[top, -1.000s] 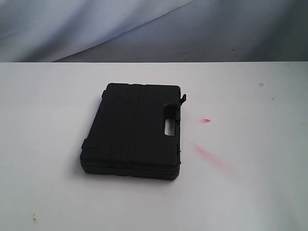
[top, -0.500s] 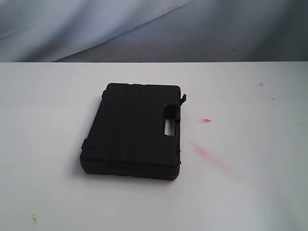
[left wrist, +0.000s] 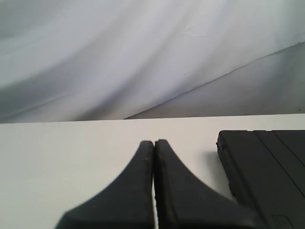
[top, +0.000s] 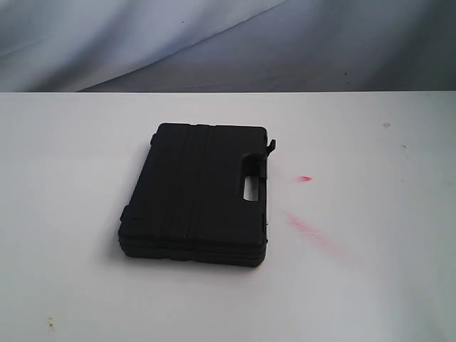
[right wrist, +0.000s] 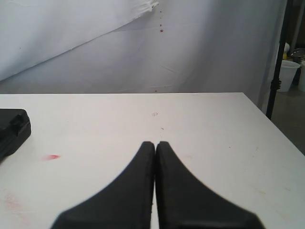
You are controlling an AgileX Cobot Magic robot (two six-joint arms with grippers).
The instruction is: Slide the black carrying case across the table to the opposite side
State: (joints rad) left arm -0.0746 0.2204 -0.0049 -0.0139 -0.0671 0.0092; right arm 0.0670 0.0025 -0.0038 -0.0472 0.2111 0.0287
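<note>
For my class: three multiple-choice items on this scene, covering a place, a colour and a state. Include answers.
1. Exterior view: the smears lie on which side of the case? A) left B) right C) behind
2. The case is: A) black B) white C) red
3. The left fingers and right fingers are: A) open B) shut, empty C) holding the case

1 B, smears sit right of it; 2 A, black all over; 3 B, each pair pressed together over the table.
</note>
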